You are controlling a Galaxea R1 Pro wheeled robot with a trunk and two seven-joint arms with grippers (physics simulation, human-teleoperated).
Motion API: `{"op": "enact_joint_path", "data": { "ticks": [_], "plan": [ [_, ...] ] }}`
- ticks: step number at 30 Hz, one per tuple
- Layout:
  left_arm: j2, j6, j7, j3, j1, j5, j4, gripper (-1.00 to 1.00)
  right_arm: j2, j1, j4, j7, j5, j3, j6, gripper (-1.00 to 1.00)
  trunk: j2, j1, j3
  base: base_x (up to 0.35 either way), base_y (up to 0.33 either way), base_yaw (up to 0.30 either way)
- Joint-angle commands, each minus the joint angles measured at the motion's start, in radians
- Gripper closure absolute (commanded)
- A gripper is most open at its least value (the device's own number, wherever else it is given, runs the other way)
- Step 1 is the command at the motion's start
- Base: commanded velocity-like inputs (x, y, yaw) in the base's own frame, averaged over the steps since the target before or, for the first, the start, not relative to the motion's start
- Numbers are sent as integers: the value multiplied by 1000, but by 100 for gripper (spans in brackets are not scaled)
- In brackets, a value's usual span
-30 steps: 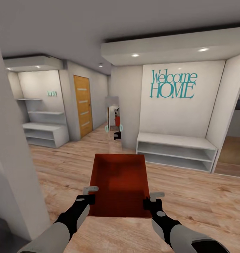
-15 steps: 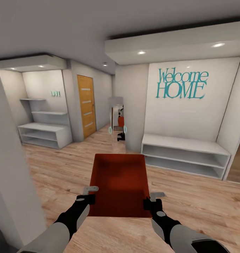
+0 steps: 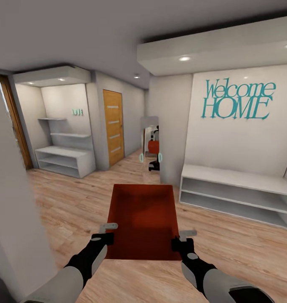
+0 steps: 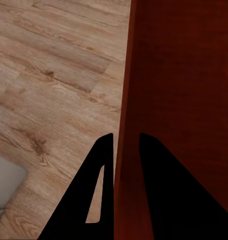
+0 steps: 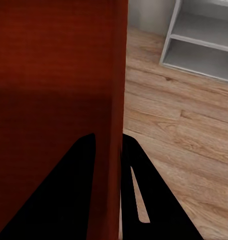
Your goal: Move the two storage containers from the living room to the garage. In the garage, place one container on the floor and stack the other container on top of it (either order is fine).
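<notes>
One orange-red storage container (image 3: 143, 219) is held level in front of me, above the light wood plank floor. My left gripper (image 3: 106, 235) is shut on its left wall near the close corner, and my right gripper (image 3: 181, 240) is shut on its right wall. The left wrist view has the left gripper (image 4: 126, 136) with its black fingers on either side of the thin red wall (image 4: 184, 100). In the right wrist view the right gripper (image 5: 108, 134) pinches the opposite wall (image 5: 53, 75) the same way. The container is empty. The other container and the garage are out of view.
A white pillar (image 3: 13, 210) stands close on my left. A low white shelf bench (image 3: 240, 195) sits under a teal "Welcome HOME" sign (image 3: 238, 101) on the right. Ahead are a tall mirror (image 3: 151, 147), a wooden door (image 3: 114, 126) and white shelving (image 3: 65, 162).
The camera has swung left, so the whole room has shifted right in the picture. The container and both grippers keep the same place relative to me.
</notes>
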Motion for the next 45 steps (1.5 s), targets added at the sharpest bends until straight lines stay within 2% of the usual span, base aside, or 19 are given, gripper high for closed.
{"op": "enact_joint_path", "data": {
  "ticks": [1, 45],
  "plan": [
    [2, -70, 28, 38, 0, -18, -4, 100, 0, 0, 1, 10, 14, -49, 1, 100, -1, 1, 0, 322, 0, 23],
    [2, -70, 28, 38, 0, -18, -7, 100, 0, 0, 1, 10, 14, -49, 1, 100, -1, 1, 0, 322, 0, 1]
  ]
}}
